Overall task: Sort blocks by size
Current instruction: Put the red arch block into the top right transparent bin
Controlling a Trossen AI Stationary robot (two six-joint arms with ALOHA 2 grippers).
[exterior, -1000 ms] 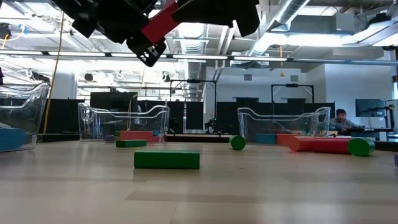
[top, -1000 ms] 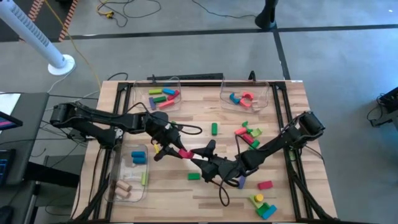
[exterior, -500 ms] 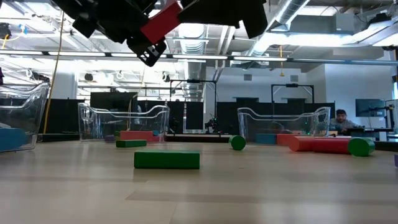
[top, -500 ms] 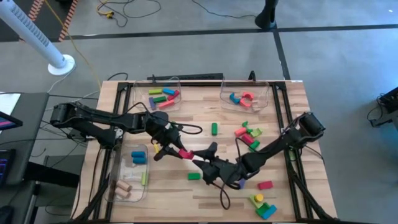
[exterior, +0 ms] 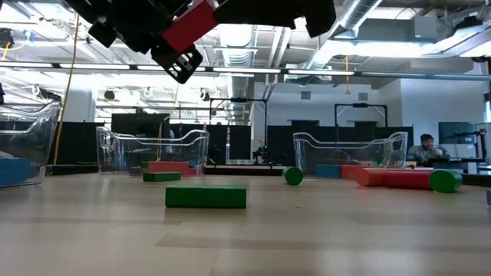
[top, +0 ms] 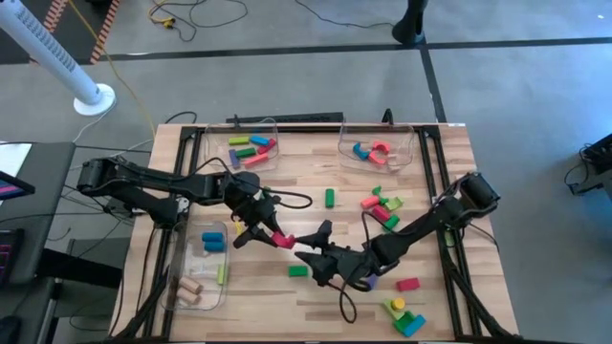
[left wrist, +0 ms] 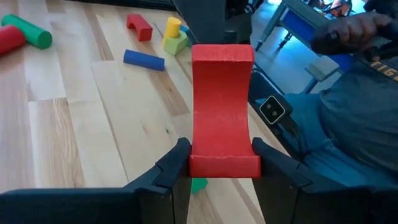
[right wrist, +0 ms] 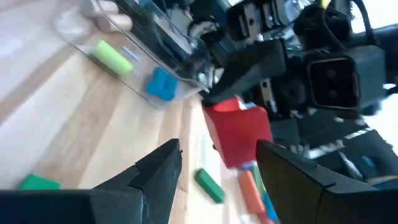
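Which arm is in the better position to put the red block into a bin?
The left. Its gripper is already shut on the red block, held above the table. The right gripper is open and empty, facing that block.

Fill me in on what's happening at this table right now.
The left gripper is shut on a red block, holding it in the air above the middle of the table. The right gripper faces it with open fingers, close to the block but not touching it. Other blocks lie loose on the wood, and some already sit in the clear bins.
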